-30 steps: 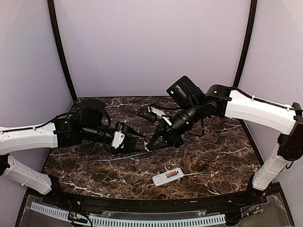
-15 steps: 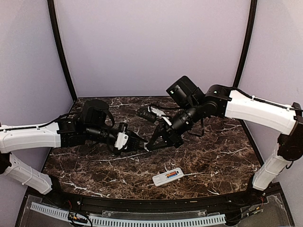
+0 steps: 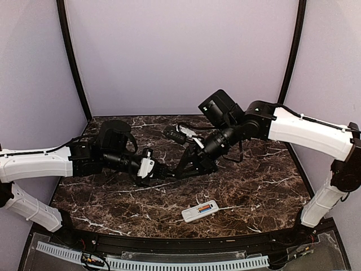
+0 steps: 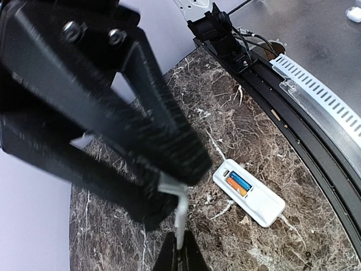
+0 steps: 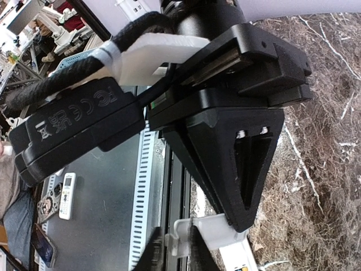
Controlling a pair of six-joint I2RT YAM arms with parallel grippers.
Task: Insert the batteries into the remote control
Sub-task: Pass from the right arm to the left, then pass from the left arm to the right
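Observation:
The white remote control [image 3: 199,211] lies back-up on the marble table near the front, its compartment uncovered. The bluish battery [image 4: 240,182] and the orange-red battery [image 4: 236,188] lie side by side in it. A small white battery cover [image 5: 214,230] hangs above the table between both grippers. My left gripper [image 3: 167,171] and right gripper [image 3: 180,170] meet tip to tip at the table's middle. In the left wrist view the left gripper [image 4: 180,257] pinches the cover [image 4: 180,217] edge-on. In the right wrist view the right gripper [image 5: 174,248] is opening at the cover's tab end.
The dark marble table [image 3: 254,186] ends at a black front rail [image 3: 169,243] with a slotted white strip [image 3: 169,263]. Lilac walls close in the back and sides. A cable [image 3: 228,160] hangs under the right wrist.
My left gripper has moved right until its tips meet the right gripper and close on the white cover. The right arm has shifted only slightly. The remote has not moved.

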